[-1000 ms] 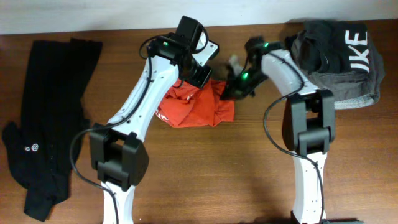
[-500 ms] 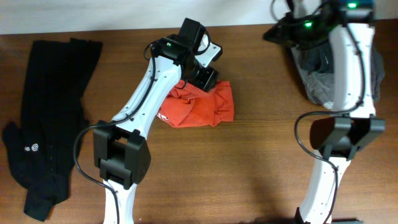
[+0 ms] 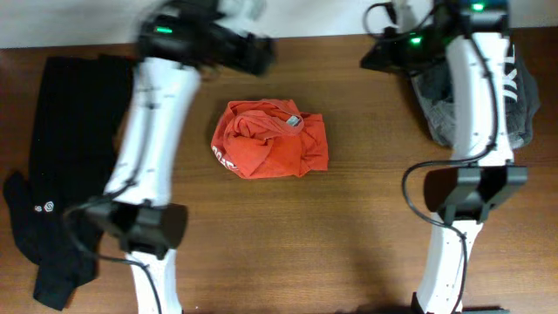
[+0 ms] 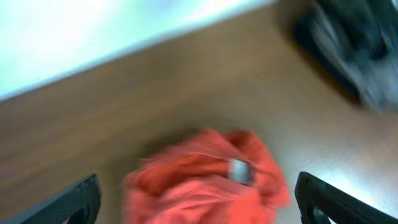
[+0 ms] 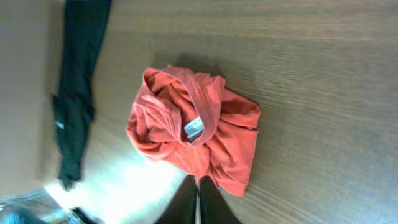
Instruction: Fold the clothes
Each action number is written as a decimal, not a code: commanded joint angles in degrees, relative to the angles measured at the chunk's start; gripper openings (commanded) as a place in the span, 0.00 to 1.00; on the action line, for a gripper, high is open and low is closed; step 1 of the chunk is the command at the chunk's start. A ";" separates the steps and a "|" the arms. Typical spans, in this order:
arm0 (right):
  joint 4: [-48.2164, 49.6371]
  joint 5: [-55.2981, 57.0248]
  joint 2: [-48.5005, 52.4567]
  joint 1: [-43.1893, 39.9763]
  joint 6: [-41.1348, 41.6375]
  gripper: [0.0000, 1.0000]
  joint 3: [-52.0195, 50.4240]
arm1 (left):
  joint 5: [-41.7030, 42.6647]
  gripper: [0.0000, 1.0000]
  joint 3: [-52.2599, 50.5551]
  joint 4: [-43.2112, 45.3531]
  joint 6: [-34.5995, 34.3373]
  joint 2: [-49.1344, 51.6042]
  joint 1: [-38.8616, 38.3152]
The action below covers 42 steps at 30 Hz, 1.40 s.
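"Orange-red T-shirt (image 3: pixel 272 139), where is it lying?"

"Mid-counter (image 3: pixel 349 227), between the two arms, bunched into a rough bundle. The neck label faces up near the collar, and a bit of white lettering shows at its lower left edge. Neither claw touches it."

"Left claw (image 4: pixel 199 204)?"

"Spread wide and empty. In the left wrist view its two dark fingers (image 4: pixel 78 200) stand at opposite edges of the picture, with the shirt on the wood below the gap. From overhead it is a blur near the far edge of the counter, just beyond the shirt."

"And the right claw (image 5: pixel 199 200)?"

"Closed on nothing. Its fingers sit pressed together at the bottom of the right wrist view, above the shirt's hem edge. Overhead it hangs near the far edge, well to the shirt's right and just beside the dark grey garment (image 3: pixel 523 96)."

"That grey one?"

"Heaped at the far right corner, white letters partly hidden behind the right arm."

"Anything else?"

"A long black garment (image 3: pixel 70 157) stretched along the left side of the counter, well apart from the shirt."
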 commanded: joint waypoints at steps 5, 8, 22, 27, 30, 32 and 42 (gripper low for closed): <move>3.43 13.62 0.96 13.68 0.48 0.39 -0.70 | -2.80 0.99 3.89 -5.68 -4.28 -2.21 13.29; 5.73 19.52 2.25 18.95 4.37 0.42 -1.73 | -5.05 0.99 3.06 -5.70 -4.28 -2.21 16.59; 19.96 41.86 12.46 35.95 24.30 0.66 -1.95 | -6.64 0.99 2.47 -6.84 -4.26 -2.21 25.03; 23.45 41.83 14.93 37.05 26.82 0.67 -1.97 | -9.90 0.99 2.47 -8.48 -4.26 -2.21 25.03; 24.94 41.64 16.11 37.13 26.82 0.65 -1.97 | -10.12 0.99 2.47 -8.68 -4.22 -2.21 25.03; 25.16 41.62 16.63 37.13 26.82 0.62 -1.97 | -10.10 0.99 2.47 -8.83 -4.00 -2.21 25.03; 24.98 41.68 18.56 37.13 24.85 0.46 -2.01 | -10.29 0.99 2.47 -9.40 -3.13 -2.21 25.03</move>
